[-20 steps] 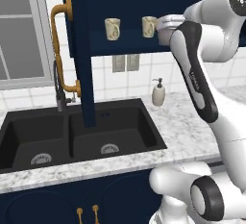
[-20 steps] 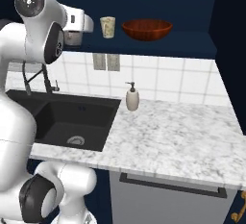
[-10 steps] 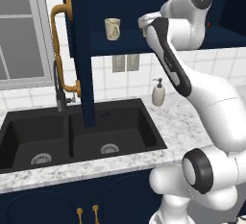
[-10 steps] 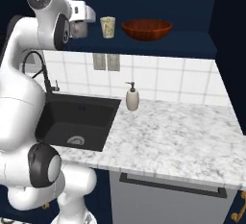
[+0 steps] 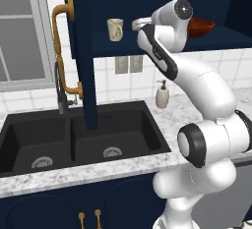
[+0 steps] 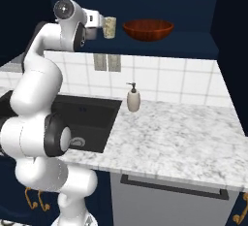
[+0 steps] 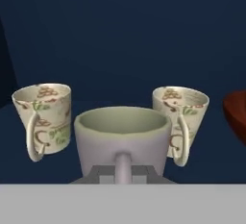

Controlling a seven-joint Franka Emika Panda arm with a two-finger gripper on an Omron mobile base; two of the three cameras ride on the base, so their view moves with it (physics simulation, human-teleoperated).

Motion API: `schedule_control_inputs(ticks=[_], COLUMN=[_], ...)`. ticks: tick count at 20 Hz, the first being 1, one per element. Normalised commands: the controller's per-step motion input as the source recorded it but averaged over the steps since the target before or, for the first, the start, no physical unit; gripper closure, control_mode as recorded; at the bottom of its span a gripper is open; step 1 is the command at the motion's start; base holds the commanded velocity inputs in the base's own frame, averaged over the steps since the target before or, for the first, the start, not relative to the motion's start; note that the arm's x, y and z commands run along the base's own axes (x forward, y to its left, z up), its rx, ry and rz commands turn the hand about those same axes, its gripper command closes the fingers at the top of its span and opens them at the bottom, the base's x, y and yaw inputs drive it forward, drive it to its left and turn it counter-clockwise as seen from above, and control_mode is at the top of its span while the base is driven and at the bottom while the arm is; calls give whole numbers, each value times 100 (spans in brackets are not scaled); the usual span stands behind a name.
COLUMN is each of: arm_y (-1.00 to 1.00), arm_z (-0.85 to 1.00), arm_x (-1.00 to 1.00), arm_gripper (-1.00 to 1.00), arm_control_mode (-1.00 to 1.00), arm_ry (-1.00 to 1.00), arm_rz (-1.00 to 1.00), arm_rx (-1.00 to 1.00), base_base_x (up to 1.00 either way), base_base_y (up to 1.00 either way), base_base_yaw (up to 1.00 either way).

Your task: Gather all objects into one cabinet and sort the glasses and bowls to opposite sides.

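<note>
Grey-beige, with a plain matte surface, the mug (image 7: 122, 143) stands in the middle of the hand view, its handle turned toward the camera and lying between the two dark tips of the gripper (image 7: 122, 174). The tips are close on both sides of the handle, so the gripper seems to pinch it, though contact itself is hard to confirm. Behind the mug stand two cream cups, the left cup (image 7: 42, 117) and the right cup (image 7: 180, 118), both upright on the dark shelf. They carry brown swirls and some green leaf marks; no letters or brand can be read on them. At the right edge of the hand view a part of the red-brown bowl (image 7: 236, 115) shows.

In the left base view the arm reaches up to the open cabinet (image 5: 162, 41), and one cup (image 5: 115, 29) stands on the shelf to the left of the hand; the bowl (image 5: 201, 25) is partly behind the arm. The cabinet door (image 5: 81, 51) with the golden handle (image 5: 63, 51) hangs open over the black sink (image 5: 74, 139). In the right base view a cup (image 6: 110, 27) is just beside the hand, and the bowl (image 6: 147, 29) stands apart, further right on the same shelf. Below, the soap dispenser (image 6: 133, 98) stands on the marble counter (image 6: 174, 133); no label is readable on it.
</note>
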Motion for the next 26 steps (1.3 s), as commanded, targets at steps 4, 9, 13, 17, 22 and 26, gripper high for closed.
schedule_control_inputs(ticks=[4, 9, 13, 17, 22, 26], arm_y=[0, 1, 8, 9, 10, 2], arm_z=[-20, -24, -23, -20, -18, -10], arm_x=[100, 100, 71, 23, 1, -16], arm_gripper=[100, 100, 100, 100, 100, 100], arm_control_mode=[-100, -100, -100, -100, -100, -100], arm_ry=[10, 11, 10, 6, 3, 0], arm_rz=[0, 2, 4, 5, 6, 0], arm_rx=[12, 8, 5, 2, 0, 0], base_base_x=[0, 0, 0, 0, 0, 0], base_base_y=[0, 0, 0, 0, 0, 0], base_base_yaw=[0, 0, 0, 0, 0, 0])
